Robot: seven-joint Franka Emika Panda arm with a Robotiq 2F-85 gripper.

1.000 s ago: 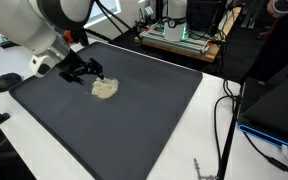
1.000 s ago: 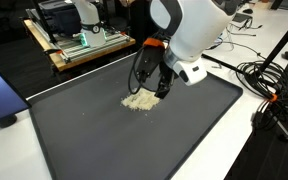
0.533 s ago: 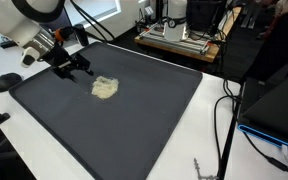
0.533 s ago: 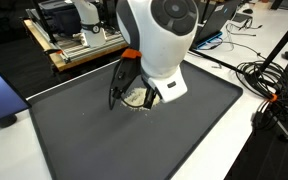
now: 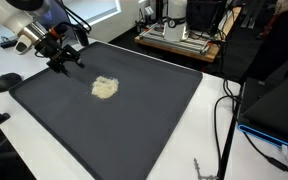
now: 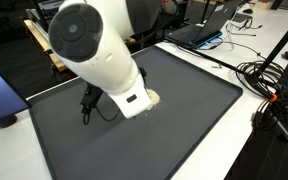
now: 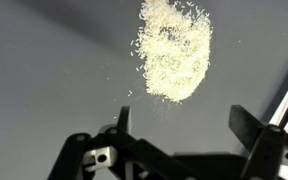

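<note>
Gripper (image 5: 66, 58) jaws spread wide, nothing between them. In the wrist view the two fingers (image 7: 124, 118) stand well apart over bare mat (image 7: 44, 60), gripper (image 7: 182, 122) empty. It hangs above the mat near a back corner, well apart from the pile of pale grains (image 5: 105, 87), not touching it.

Pile lies on the dark grey mat (image 5: 144, 125), roughly mid-width and toward the far side. In the wrist view the pile (image 7: 174, 50) is a loose oval heap with stray grains scattered round its edge. In an exterior view the white arm (image 6: 99, 50) covers most of it; only an edge of the pile (image 6: 153, 98) shows beside the arm, and the gripper (image 6: 88, 102) is dark below it, state hard to read there.

The mat sits on a white table (image 5: 209, 140). A black mouse (image 5: 6, 81) lies on the table just beside the mat's corner. A wooden board with electronics (image 5: 179, 38) is behind, and black cables (image 6: 256, 75) run to the side.
</note>
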